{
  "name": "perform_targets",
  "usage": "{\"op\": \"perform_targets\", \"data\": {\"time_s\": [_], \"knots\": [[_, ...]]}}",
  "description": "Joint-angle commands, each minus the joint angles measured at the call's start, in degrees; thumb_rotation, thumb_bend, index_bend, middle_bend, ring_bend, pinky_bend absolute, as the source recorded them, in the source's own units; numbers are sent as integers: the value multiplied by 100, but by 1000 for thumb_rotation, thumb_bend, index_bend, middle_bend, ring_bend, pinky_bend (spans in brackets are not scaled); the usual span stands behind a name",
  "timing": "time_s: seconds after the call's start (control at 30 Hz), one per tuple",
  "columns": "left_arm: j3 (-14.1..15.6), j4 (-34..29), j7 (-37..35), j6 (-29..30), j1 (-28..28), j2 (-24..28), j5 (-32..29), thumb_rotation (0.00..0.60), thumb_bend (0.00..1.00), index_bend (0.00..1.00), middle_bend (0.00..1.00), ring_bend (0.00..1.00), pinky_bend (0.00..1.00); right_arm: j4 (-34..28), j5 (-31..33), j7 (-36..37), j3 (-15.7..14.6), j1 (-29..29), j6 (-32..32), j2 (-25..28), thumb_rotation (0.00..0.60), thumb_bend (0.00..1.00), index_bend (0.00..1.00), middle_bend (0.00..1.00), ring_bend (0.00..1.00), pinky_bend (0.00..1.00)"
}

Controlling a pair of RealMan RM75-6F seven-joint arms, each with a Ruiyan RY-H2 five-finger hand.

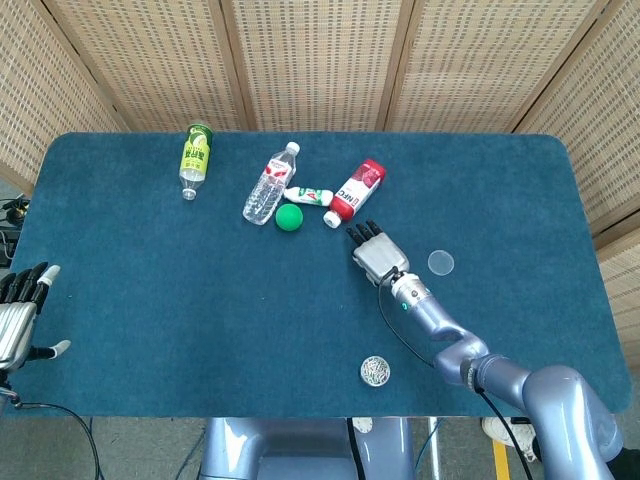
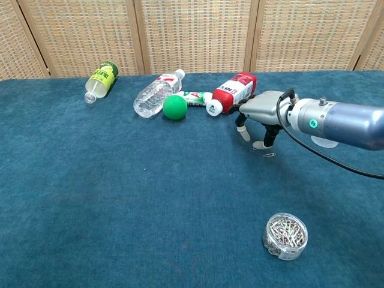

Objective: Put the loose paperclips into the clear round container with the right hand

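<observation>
Lying flat, thin silver paperclip

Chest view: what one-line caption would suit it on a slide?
Right hand reaches down over loose paperclips on the blue table; clear round container waits nearby.

Bright, even light; soft shadows; sharp focus.

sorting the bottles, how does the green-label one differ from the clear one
The green-label bottle has a whitish cap, lies alone at far left and wears a wide green-yellow label. The clear bottle keeps its white cap, has a thin red-white label and lies beside the green ball. Both lie on their sides.
</observation>
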Motion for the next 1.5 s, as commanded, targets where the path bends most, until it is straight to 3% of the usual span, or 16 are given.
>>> {"op": "perform_targets", "data": {"time_s": [0.03,0.9,1.5], "knots": [[3,-3,15,-2,-2,-5,-2,600,0,0,0,0,0,-28,-115,29,-62,-21,-15,41,600,365,500,41,0,0],[14,-8,59,-19,-16,-26,-15,600,0,0,0,0,0,231,-528,49,-195,-65,-126,75,600,366,500,41,0,0],[17,-3,8,-45,-23,-13,-14,600,0,0,0,0,0,682,-743,580,-170,-97,-37,-240,600,366,548,41,0,0]]}}
